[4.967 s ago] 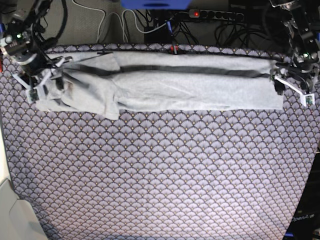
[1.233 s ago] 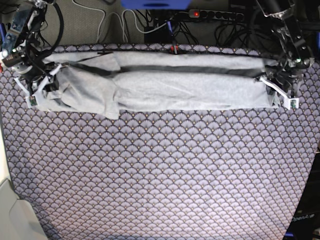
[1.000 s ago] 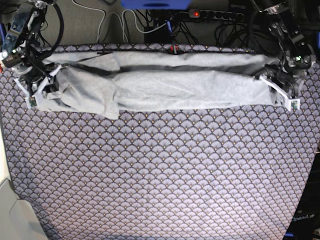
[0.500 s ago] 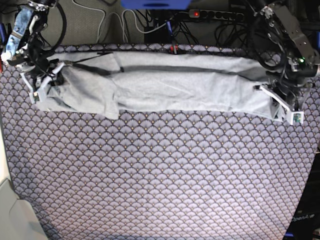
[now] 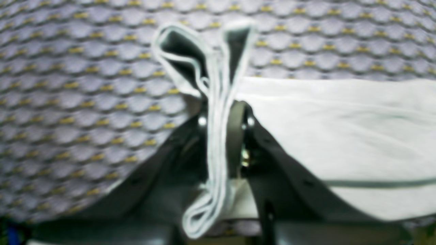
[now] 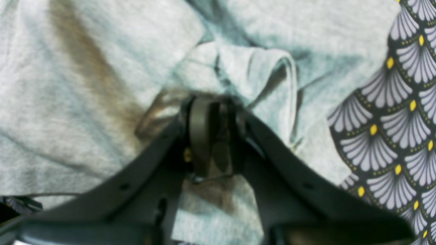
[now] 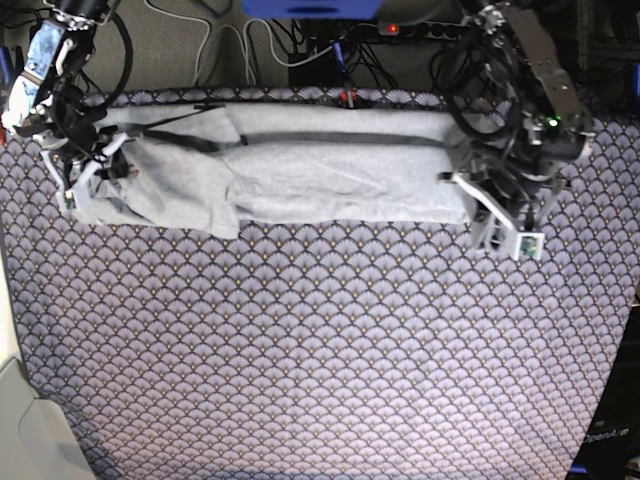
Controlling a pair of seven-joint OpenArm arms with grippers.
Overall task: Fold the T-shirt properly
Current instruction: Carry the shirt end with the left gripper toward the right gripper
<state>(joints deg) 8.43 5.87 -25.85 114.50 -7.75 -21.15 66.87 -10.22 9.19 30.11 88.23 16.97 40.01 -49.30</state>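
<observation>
While both grippers, left [image 7: 500,232] and right [image 7: 85,170], stay clamped on opposite ends of the shirt [image 7: 300,175] lying along the cloth's [image 7: 320,350] far edge, watch that thin left pinch: uneven pulling could slip it free.

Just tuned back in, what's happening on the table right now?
The two arms are working the grey T-shirt, which lies as a long folded strip across the far side of the purple patterned tablecloth. The left gripper is shut on one end of the strip, with a layered edge of fabric pinched between its jaws, and has carried that end inward toward the middle. The right gripper is clamped on bunched fabric at the opposite end.
</observation>
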